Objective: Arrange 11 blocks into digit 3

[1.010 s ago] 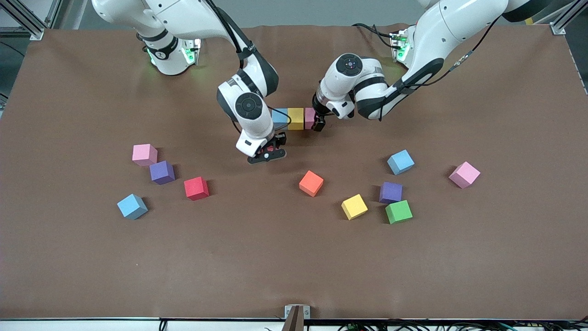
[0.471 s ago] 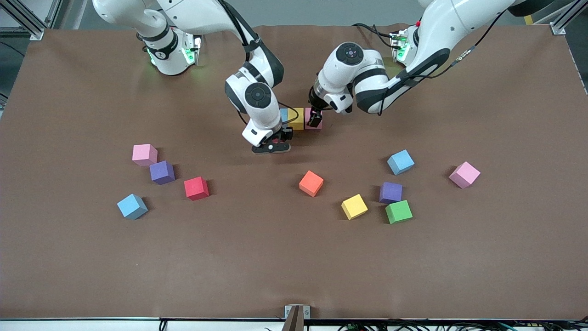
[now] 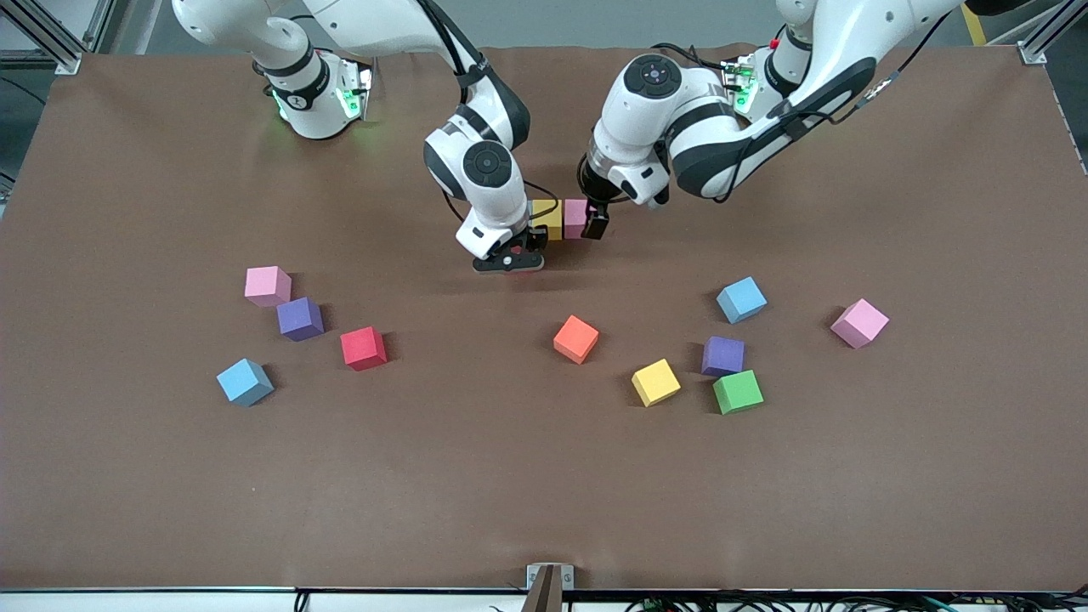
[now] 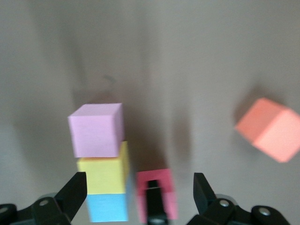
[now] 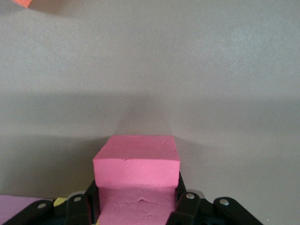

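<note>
The right gripper is clamping its fingers on a red block, low over the table beside a row of blue, yellow and pink blocks. The left gripper is hanging with fingers spread wide and holding nothing, over the pink end of that row. An orange block is lying nearer the front camera.

You see a blue, yellow and pink cube touching in a row upper centre; other cubes lie scattered lower.
</note>
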Action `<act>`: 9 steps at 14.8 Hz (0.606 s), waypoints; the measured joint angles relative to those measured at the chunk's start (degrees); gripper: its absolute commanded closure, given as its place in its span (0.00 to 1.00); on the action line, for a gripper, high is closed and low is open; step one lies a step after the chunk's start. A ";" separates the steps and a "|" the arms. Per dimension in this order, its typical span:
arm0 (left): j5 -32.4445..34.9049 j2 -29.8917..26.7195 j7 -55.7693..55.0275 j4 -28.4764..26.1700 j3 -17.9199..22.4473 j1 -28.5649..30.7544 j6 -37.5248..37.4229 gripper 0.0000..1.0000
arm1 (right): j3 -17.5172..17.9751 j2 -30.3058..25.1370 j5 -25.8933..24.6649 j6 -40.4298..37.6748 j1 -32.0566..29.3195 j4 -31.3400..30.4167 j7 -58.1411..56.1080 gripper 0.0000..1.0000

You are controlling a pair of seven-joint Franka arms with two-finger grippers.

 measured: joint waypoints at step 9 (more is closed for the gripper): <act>-0.68 1.86 11.91 15.92 4.19 0.52 -10.83 0.00 | 0.03 -0.68 0.00 0.06 0.34 -0.98 0.07 0.01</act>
